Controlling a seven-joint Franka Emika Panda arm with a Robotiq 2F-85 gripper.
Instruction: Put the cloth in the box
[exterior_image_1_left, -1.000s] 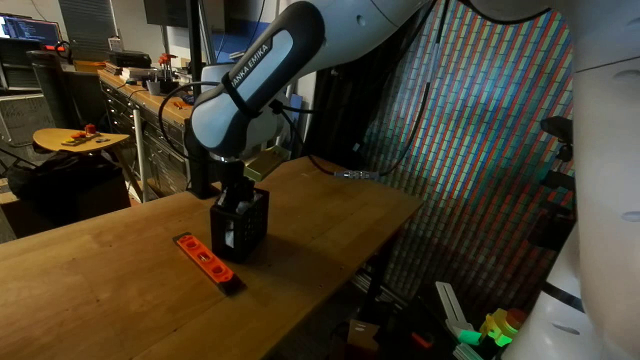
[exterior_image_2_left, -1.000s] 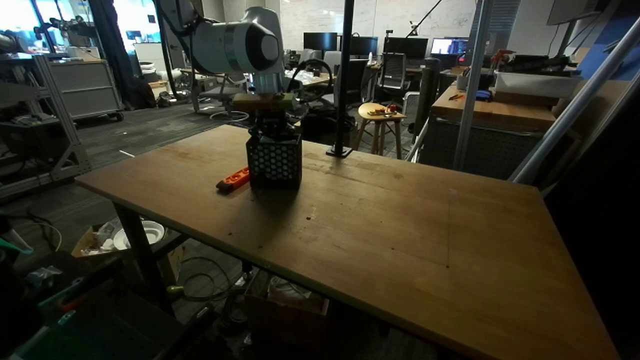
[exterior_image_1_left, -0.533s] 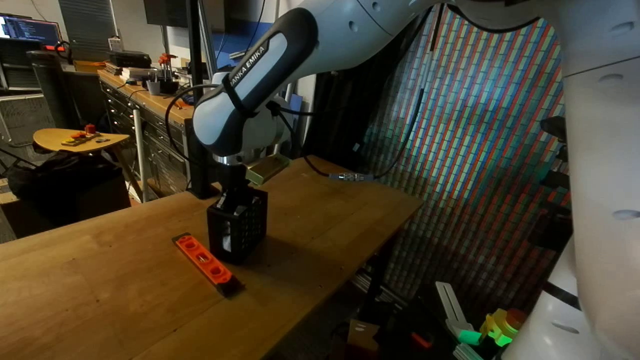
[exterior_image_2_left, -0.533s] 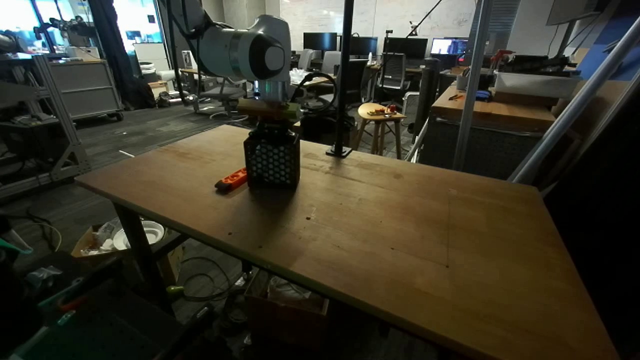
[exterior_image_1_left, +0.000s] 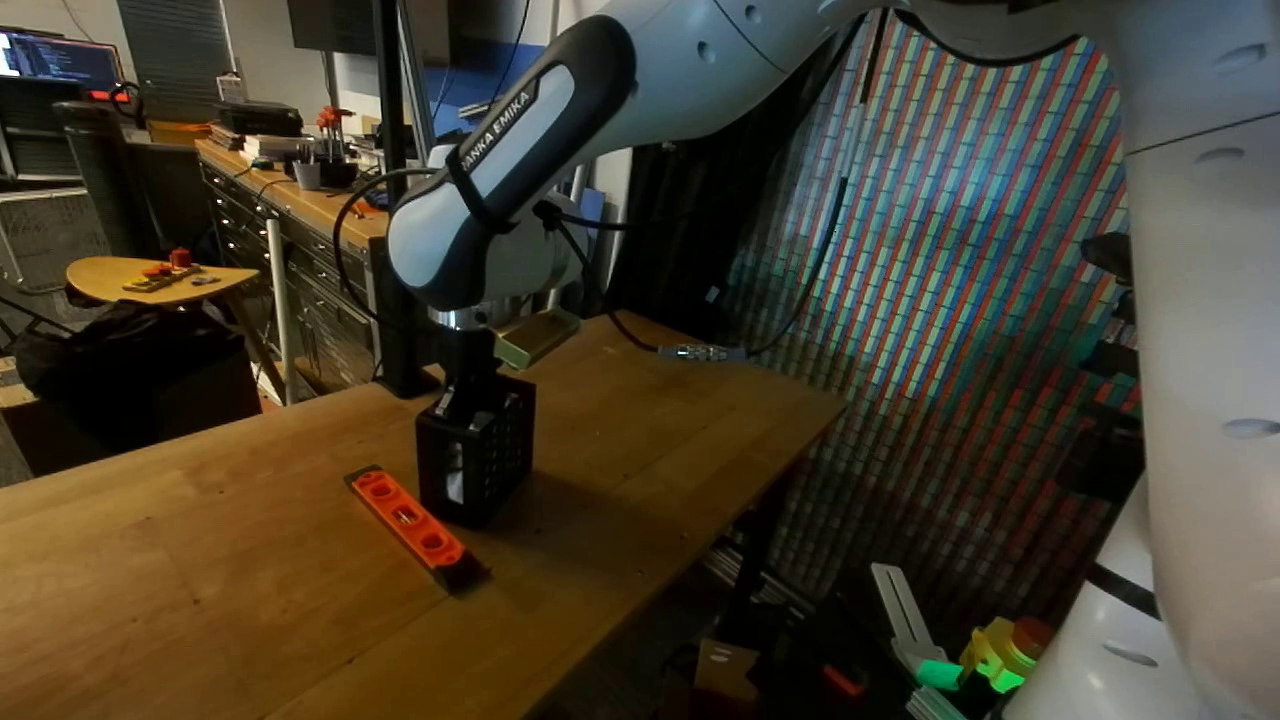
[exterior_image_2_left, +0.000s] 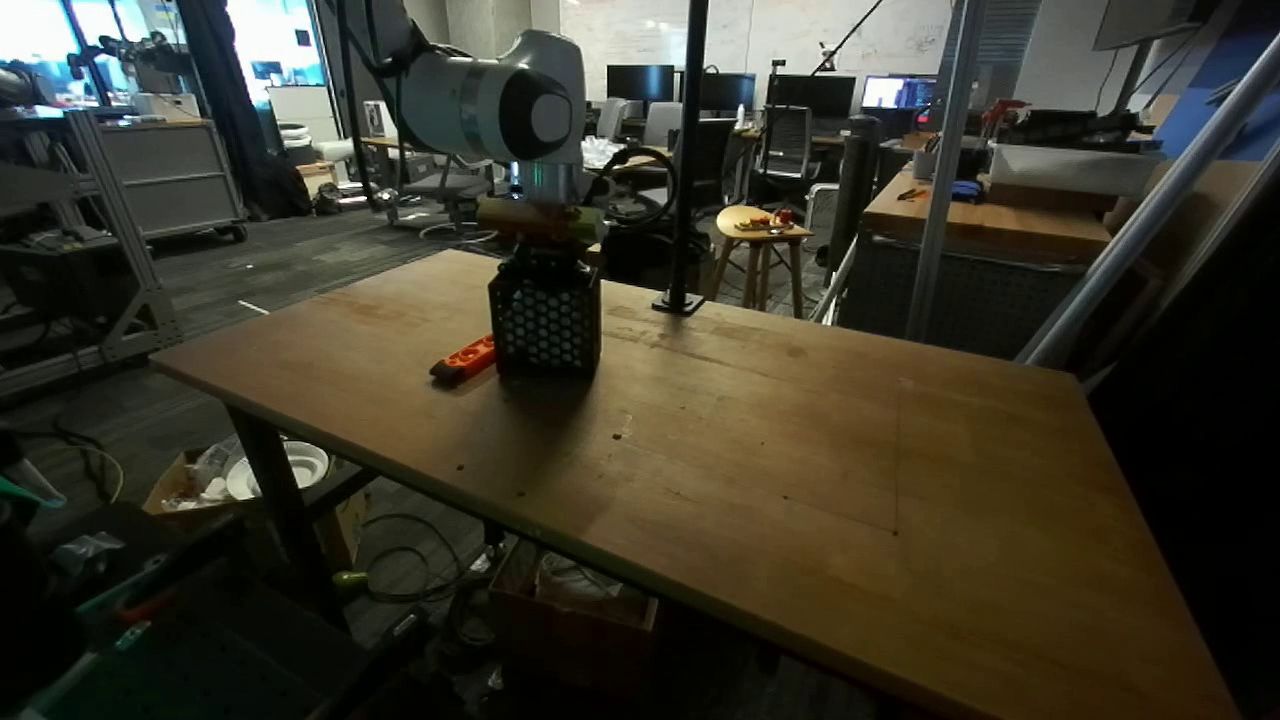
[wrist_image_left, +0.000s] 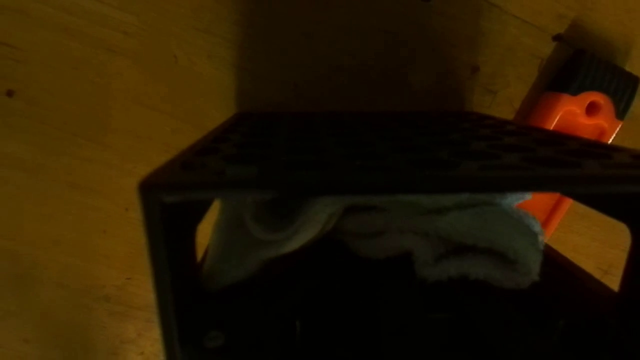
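Rumpled pale grey-white towelling cloth (wrist_image_left: 475, 240) bunched inside a black, perforated, cube-shaped, plastic-looking box (exterior_image_1_left: 500, 465); probably light, soft, unbreakable, best pinched at a raised fold; the black mechanical tool (exterior_image_1_left: 466, 392), jaws together, reaches into the box; darkness hides any grip.

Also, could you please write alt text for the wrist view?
A pale, rumpled cloth is inside a black box with a perforated side, seen from above in dim light. An orange-and-black bar lies beside the box on a wooden table, partly hidden; much of the lower picture is too dark to read.
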